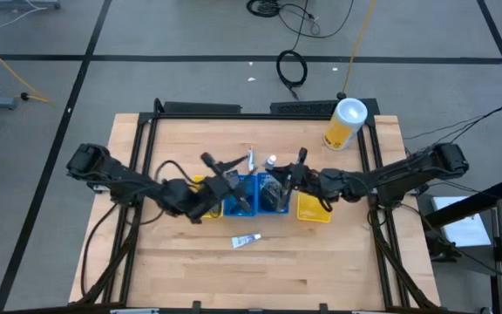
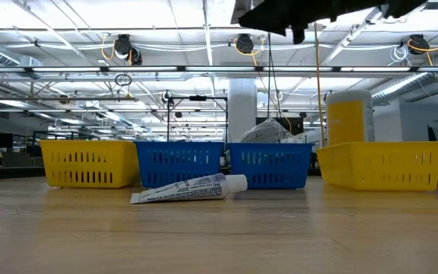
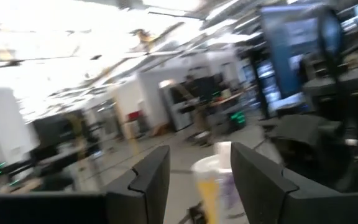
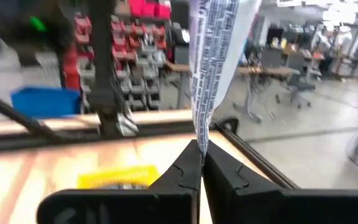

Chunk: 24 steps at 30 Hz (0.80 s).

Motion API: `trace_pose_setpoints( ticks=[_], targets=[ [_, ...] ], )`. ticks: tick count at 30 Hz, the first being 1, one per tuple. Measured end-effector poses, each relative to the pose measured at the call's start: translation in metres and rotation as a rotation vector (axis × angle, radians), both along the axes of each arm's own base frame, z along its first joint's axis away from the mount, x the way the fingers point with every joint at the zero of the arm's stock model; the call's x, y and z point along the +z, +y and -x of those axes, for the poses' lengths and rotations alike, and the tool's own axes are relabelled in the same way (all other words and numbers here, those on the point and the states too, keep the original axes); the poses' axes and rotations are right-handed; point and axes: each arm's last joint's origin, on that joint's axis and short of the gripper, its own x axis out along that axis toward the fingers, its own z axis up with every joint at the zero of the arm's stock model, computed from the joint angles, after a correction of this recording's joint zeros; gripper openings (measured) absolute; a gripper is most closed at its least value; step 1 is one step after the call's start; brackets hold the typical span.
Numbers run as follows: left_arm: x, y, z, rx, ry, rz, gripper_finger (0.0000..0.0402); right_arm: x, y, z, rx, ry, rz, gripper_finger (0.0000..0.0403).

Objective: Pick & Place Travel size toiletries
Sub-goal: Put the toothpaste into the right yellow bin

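My right gripper (image 4: pixel 202 165) is shut on a white printed tube (image 4: pixel 213 56) above the blue bins (image 1: pixel 273 199); in the high view it is at the middle of the table (image 1: pixel 279 173). My left gripper (image 3: pixel 197 180) is open and empty, raised over the left blue bin (image 1: pixel 220 167). A second white tube (image 1: pixel 246 240) lies on its side on the table in front of the bins; it also shows in the low view (image 2: pixel 192 189). A crumpled grey packet (image 2: pixel 268 133) sticks up out of the right blue bin. My right gripper pinches the tube's flat crimped end (image 4: pixel 201 134) between its two fingers, only at their free ends. The arm comes from the table's right. The tube stands out past the fingers, widening away from them, lifted clear of the bins and the table.
Four bins stand in a row at mid-table: yellow (image 2: pixel 90 161), blue (image 2: pixel 177 164), blue (image 2: pixel 268 164), yellow (image 2: pixel 382 164). A large yellow canister with a white lid (image 1: pixel 345 124) stands at the far right. Bare wood lies toward the near edge (image 1: pixel 260 279).
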Motion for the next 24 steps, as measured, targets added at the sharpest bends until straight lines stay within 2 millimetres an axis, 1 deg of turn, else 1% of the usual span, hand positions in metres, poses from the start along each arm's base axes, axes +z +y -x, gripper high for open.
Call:
trace_pose_setpoints(
  ticks=[2, 4, 8, 11, 17, 24],
  targets=[
    [0.005, -0.005, 0.008, 0.065, 0.029, 0.021, 0.0169, 0.002, 0.001, 0.008, -0.01, 0.049, -0.006, 0.0],
    [0.005, -0.011, 0.013, 0.119, 0.081, 0.027, 0.0169, 0.004, 0.001, 0.017, -0.008, 0.109, -0.027, 0.0],
    [-0.002, -0.023, 0.017, 0.194, 0.2, 0.02, 0.017, 0.003, 0.002, 0.039, -0.008, 0.242, -0.097, 0.0],
    [-0.01, -0.029, 0.017, 0.209, 0.271, 0.013, 0.017, -0.002, 0.002, 0.054, -0.023, 0.338, -0.158, 0.0],
    [-0.026, -0.033, 0.015, 0.157, 0.318, 0.048, 0.017, -0.012, 0.004, 0.075, -0.056, 0.491, -0.25, 0.0],
    [-0.038, -0.036, 0.012, -0.021, 0.366, 0.074, 0.017, -0.029, 0.005, 0.087, -0.034, 0.688, -0.397, 0.0]
  ],
)
